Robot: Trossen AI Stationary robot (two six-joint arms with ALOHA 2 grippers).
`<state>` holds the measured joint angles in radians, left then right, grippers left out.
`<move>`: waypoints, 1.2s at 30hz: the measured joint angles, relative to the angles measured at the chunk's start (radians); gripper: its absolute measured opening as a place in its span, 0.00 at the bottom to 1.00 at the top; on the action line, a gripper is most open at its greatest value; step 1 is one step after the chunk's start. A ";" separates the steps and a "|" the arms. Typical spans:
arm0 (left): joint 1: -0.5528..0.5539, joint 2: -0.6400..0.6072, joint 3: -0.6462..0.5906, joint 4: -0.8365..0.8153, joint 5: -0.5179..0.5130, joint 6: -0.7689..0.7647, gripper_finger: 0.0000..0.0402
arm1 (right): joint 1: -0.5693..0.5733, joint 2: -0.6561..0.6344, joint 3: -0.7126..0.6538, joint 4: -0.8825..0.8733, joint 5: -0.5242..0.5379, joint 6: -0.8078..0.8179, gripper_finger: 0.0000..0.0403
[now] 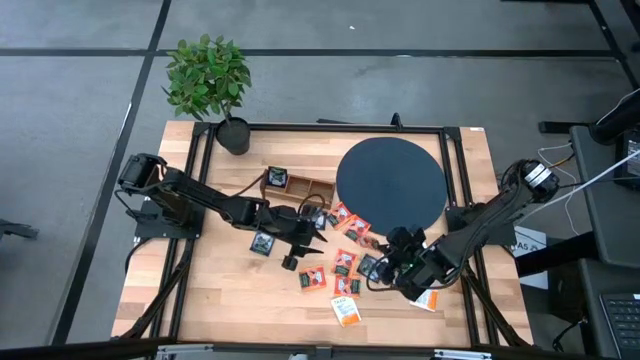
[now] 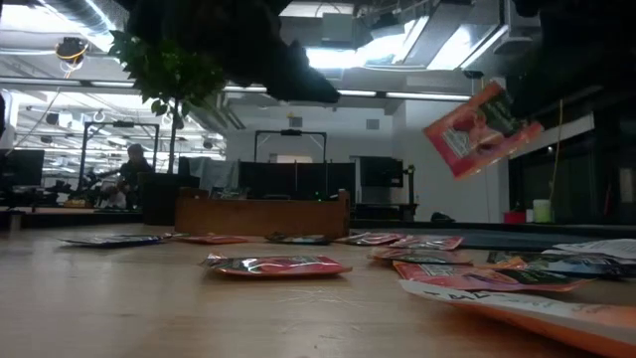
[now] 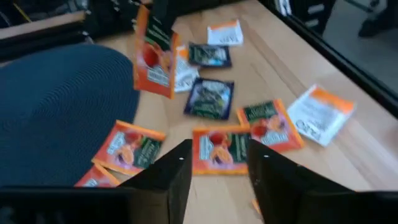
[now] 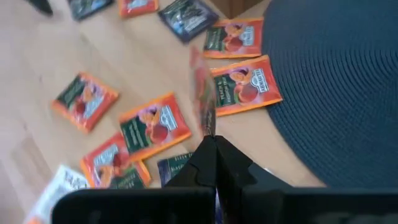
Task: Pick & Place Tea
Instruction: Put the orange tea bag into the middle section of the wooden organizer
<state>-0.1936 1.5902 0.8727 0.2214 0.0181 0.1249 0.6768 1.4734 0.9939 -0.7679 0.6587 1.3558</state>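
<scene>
1. Left hand (image 1: 300, 240): it hangs well above the surface (image 1: 200, 300), just in front of the wooden tray (image 1: 300, 190), with its fingers (image 3: 171, 177) standing apart and nothing between them. A dark sachet (image 1: 263, 243) lies just beside the hand on its outer side.

2. Wooden tray: one sachet (image 1: 277, 178) sits at its left end (whether it rests inside a compartment or on top, I cannot tell). The other compartments are mostly in view.

3. Loose tea (image 1: 345, 262): roughly a dozen sachets lie scattered flat on the surface between the two hands and along the near edge of the black disc (image 1: 390, 185). Judgement: the bulk of the sorting is still to do.

4. Right hand (image 1: 405, 265): clamped together on a red-orange sachet (image 4: 202, 99), held by one edge and lifted clear of the surface, near the disc's rim. This sachet is not yet placed.
</scene>
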 joint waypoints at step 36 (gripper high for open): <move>0.034 0.073 0.145 0.097 0.096 -0.138 0.52 | -0.184 -0.030 0.000 0.316 -0.271 -0.714 0.00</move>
<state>-0.1592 1.6630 1.0180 0.3189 0.1140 -0.0135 0.4931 1.4429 0.9939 -0.4518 0.3878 0.6422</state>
